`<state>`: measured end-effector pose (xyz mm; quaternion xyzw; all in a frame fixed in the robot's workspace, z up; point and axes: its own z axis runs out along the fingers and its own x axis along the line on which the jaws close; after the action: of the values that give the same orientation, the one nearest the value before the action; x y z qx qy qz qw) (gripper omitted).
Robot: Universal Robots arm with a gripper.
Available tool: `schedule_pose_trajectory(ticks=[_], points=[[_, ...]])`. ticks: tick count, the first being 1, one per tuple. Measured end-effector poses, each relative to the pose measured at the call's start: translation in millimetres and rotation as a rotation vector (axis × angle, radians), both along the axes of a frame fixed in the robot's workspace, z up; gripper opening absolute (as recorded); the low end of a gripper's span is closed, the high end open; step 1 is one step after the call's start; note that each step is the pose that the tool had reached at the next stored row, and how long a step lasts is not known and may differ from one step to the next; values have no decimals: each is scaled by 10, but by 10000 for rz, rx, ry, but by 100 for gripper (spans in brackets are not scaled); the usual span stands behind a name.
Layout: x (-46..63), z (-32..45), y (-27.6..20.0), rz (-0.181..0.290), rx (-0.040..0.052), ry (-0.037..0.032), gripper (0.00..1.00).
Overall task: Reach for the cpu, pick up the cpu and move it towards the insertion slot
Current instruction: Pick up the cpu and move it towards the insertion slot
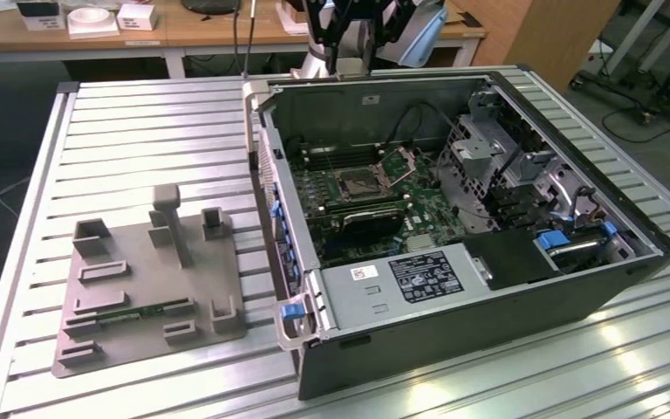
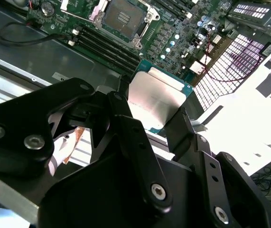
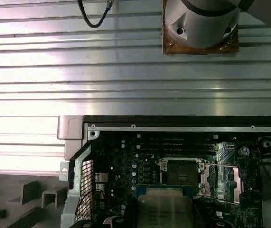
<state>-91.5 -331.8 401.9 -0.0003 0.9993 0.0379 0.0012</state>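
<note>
The gripper [image 2: 156, 121] is clamped on the cpu [image 2: 156, 99], its fingers [image 2: 182, 128] pinching opposite edges so the chip sits flat between them, and the insertion slot [image 2: 123, 19] lies ahead, apparently below, with its flap open.

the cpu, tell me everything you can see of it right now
The cpu is a thin square chip with a silver-grey metal top plate on a teal-green rim. The black gripper holds it by opposite edges, tilted, in the air above the green motherboard. The open insertion slot, a dark square socket in a shiny metal frame, lies beyond it. In the first wrist view the chip sits just short of the socket.
</note>
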Motion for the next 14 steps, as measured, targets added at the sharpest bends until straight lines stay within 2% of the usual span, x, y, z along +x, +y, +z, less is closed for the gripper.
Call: schedule_pose_trajectory(ticks=[8, 11, 14], points=[[0, 0, 9, -2, 1, 0, 54], [0, -2, 55, -8, 1, -2, 54], [17, -6, 126, -12, 0, -2, 54]])
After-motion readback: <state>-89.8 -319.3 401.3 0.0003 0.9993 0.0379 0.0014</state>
